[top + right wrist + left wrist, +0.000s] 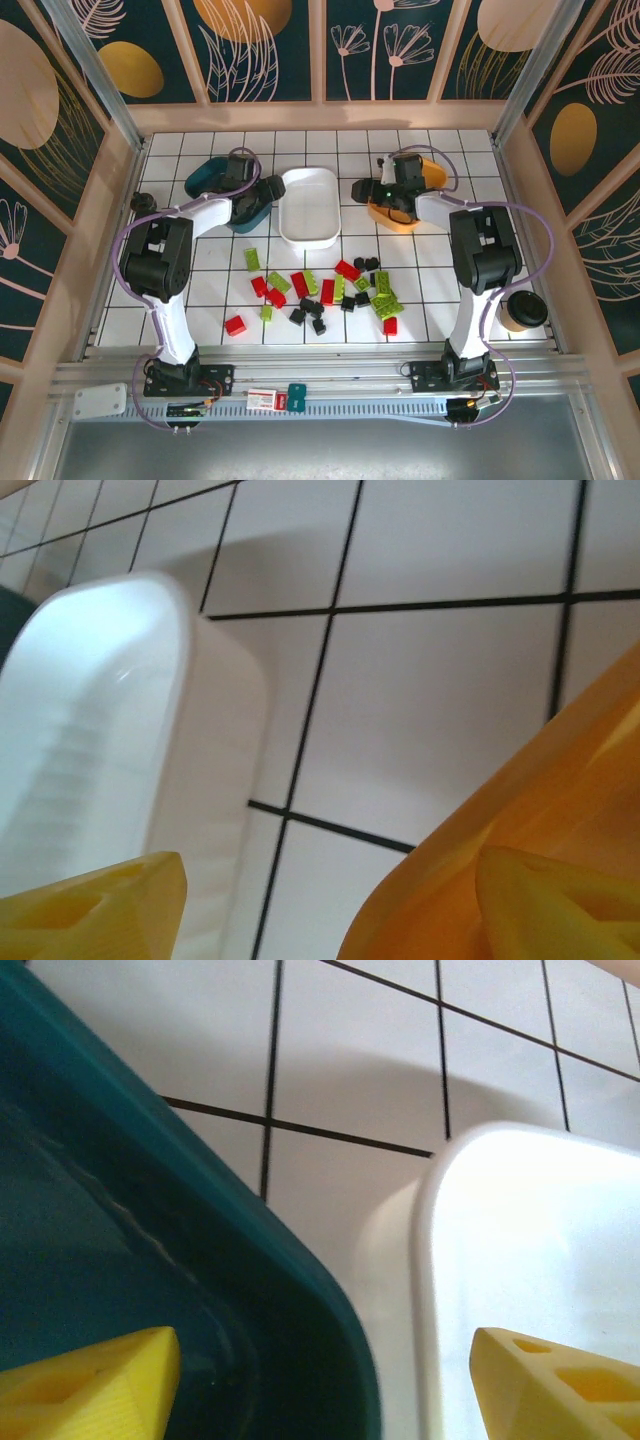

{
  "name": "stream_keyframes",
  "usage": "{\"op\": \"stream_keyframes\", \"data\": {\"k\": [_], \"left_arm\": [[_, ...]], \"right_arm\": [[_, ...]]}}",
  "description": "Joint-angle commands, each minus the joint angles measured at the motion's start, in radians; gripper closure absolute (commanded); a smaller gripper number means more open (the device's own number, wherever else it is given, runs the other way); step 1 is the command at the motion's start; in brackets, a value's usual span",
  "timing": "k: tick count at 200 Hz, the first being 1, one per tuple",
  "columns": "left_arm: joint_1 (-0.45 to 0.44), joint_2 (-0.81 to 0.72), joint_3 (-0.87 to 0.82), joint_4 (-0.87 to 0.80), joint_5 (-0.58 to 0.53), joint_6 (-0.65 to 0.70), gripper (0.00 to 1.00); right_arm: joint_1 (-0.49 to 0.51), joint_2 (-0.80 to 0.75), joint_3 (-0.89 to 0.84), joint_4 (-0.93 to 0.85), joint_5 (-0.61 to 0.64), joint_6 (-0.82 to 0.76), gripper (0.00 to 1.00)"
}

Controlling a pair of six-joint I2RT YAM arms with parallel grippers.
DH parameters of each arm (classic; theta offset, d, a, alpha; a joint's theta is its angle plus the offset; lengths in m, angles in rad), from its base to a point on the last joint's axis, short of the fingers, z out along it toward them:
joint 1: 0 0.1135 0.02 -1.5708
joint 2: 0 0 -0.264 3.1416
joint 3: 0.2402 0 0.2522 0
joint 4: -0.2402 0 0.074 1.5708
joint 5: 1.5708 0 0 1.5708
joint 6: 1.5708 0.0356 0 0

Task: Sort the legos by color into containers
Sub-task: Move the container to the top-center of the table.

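ENTRY: lego sorting station, two arms, early stage

1. Surface (440,300): white tile with a dark grid, walled on three sides.

2. Containers: three tubs in a row across the far half. The dark teal tub (205,182) is on the left, the white tub (310,205) in the middle and the orange tub (392,222) on the right. Teal and white sit just beside each other, and orange is a little apart from white. The white tub looks empty. The arms cover much of the other two.

3. Legos (320,290): red, lime green and black bricks lying mixed and loose on the tiles nearer the arm bases. All of them are outside the tubs, and one red brick lies off to the left of the rest. By this layout the sorting has hardly begun.

4. Left hand (248,190): low over the teal tub's corner next to the white tub. Its yellow fingers (90,1380) are apart and hold nothing. One hangs over the teal interior, the other over the white tub, with the teal rim between them. Judged: placed astride the wall so it can pinch it and shift the tub.

5. Right hand (392,195): mirrors the left at the orange tub's edge. Its fingers (560,910) are apart and empty, one over orange plastic, the other beside the white tub's wall. Judged: the same purpose, probably bringing a tub nearer the bricks.

6. Bystanders: black-lidded brown cup (523,310) at the right edge, and a red-and-white card (262,398) on the front rail, neither in play
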Motion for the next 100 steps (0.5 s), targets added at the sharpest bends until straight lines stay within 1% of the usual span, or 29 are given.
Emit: {"op": "stream_keyframes", "data": {"k": [1,23,53,81,100], "left_arm": [[-0.025,-0.022,-0.015,0.023,0.054,-0.019,0.25],[-0.051,-0.037,-0.036,0.052,0.088,-0.045,0.25],[-0.092,-0.039,-0.046,0.07,0.099,-0.071,0.26],[-0.111,-0.057,-0.065,0.086,0.113,-0.099,0.26],[-0.112,-0.076,-0.07,0.083,0.113,-0.108,0.26]], "right_arm": [[0.027,-0.013,-0.031,0.035,-0.081,0.014,0.24],[0.051,-0.036,-0.063,0.067,-0.115,0.035,0.24],[0.096,-0.05,-0.078,0.089,-0.136,0.052,0.25],[0.133,-0.057,-0.089,0.106,-0.126,0.066,0.25],[0.148,-0.065,-0.094,0.098,-0.082,0.067,0.24]]}}
